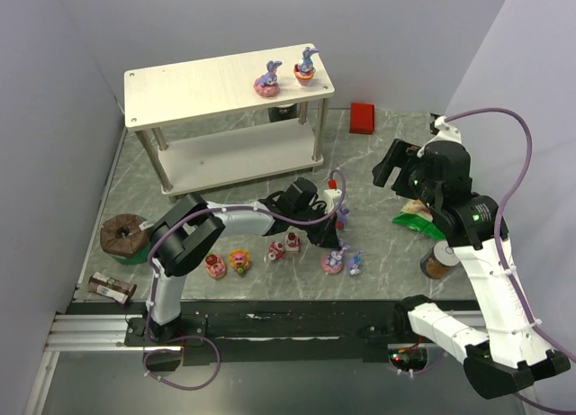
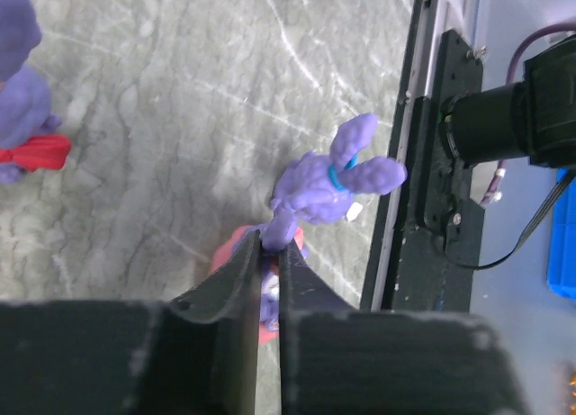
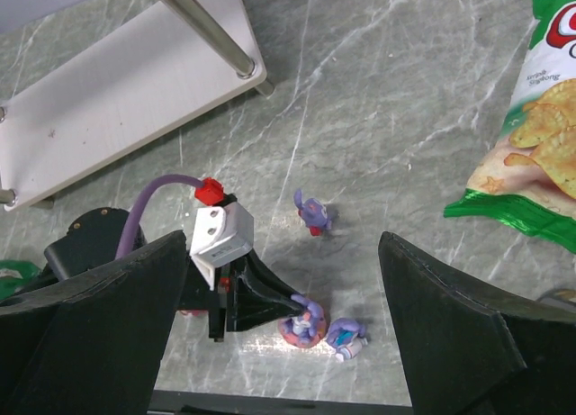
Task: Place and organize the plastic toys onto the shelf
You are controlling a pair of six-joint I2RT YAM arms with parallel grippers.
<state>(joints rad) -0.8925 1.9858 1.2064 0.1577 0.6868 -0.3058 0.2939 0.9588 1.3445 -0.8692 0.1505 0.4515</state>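
Note:
The shelf (image 1: 198,82) stands at the back and carries two bunnies (image 1: 268,78) on its top board. My left gripper (image 1: 331,248) is shut on the ear of a bunny on a pink base (image 2: 236,253), which rests on the table. A lying bunny (image 2: 337,176) is right beside it, and another bunny (image 1: 342,215) stands just behind. Several sweets (image 1: 239,260) lie in a row to the left. My right gripper (image 3: 283,253) is open and empty, hovering above the scene; its view shows the left gripper's fingers (image 3: 270,302) and the shelf's lower board (image 3: 135,91).
A green chip bag (image 1: 414,219) and a brown jar (image 1: 438,260) lie at the right. A red block (image 1: 362,116) sits beside the shelf. A chocolate cake on a green plate (image 1: 123,237) and a wrapped bar (image 1: 112,289) are at the left.

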